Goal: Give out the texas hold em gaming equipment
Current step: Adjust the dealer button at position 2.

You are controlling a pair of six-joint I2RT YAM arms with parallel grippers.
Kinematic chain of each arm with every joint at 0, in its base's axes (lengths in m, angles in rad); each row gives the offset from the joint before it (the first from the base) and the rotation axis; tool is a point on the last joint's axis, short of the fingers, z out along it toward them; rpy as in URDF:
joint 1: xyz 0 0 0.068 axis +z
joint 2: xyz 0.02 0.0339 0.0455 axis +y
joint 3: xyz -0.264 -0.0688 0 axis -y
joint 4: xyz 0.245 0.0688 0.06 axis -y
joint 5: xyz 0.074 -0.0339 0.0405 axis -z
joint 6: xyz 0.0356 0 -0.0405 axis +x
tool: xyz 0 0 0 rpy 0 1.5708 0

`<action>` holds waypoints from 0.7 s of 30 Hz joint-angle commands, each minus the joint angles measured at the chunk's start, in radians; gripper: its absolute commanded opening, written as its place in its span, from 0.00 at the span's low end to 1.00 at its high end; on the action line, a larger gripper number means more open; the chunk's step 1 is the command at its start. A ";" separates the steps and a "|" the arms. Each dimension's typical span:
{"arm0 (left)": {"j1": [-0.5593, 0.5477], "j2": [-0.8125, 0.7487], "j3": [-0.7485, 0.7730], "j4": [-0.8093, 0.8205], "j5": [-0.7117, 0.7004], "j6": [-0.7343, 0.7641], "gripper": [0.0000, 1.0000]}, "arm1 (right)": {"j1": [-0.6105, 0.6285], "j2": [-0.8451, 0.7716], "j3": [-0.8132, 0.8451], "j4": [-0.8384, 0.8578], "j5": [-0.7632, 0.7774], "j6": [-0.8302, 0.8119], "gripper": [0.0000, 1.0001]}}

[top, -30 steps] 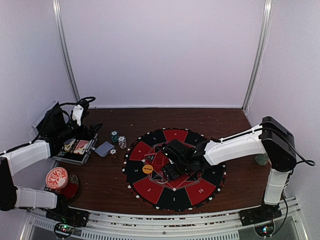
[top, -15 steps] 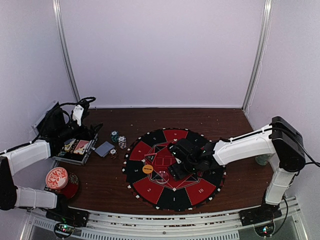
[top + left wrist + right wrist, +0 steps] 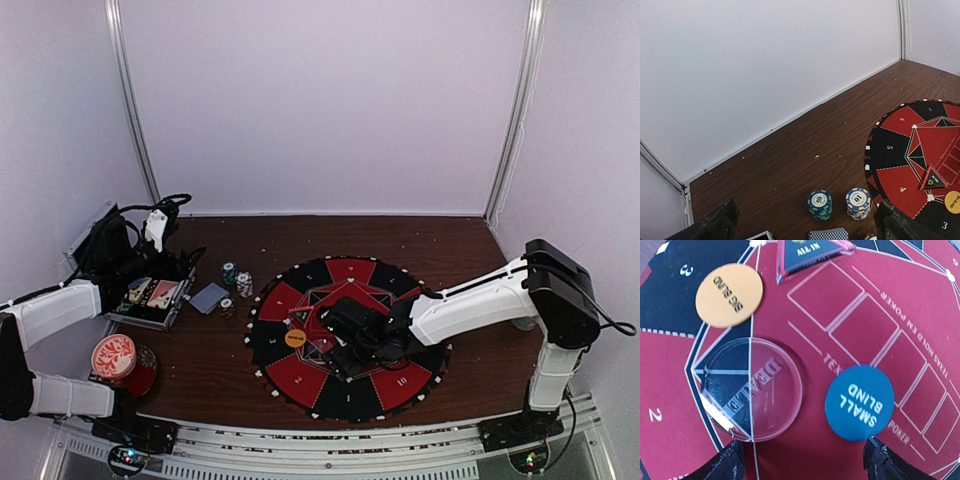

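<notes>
Right gripper (image 3: 805,467): jaws were spread; tips cropped at the lower frame edge.
Blue button disc (image 3: 859,402): lay lower right on the mat (image 3: 670,430); orange button disc (image 3: 729,296) upper left.
Left gripper (image 3: 805,227): jaws were spread wide; playing cards (image 3: 828,234) cropped at the bottom edge.

Wooden table (image 3: 460,245) carries mat (image 3: 352,270), chips (image 3: 244,284), cards (image 3: 209,298), case (image 3: 150,297).

The overhead camera is looking down from behind over the whole surface (image 3: 220,360). The left wrist one is facing the back wall (image 3: 765,65). The right wrist one is hovering close above the mat (image 3: 670,390); all three are sharing the orange button disc (image 3: 729,295).
</notes>
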 commanded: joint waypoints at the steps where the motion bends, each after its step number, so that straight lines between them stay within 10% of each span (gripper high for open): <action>1: 0.006 0.009 -0.001 0.045 0.007 -0.004 0.98 | 0.002 0.050 0.044 -0.037 0.043 -0.013 0.83; 21: 0.007 0.008 0.001 0.043 0.007 -0.004 0.98 | 0.003 0.110 0.194 0.016 -0.125 -0.084 0.82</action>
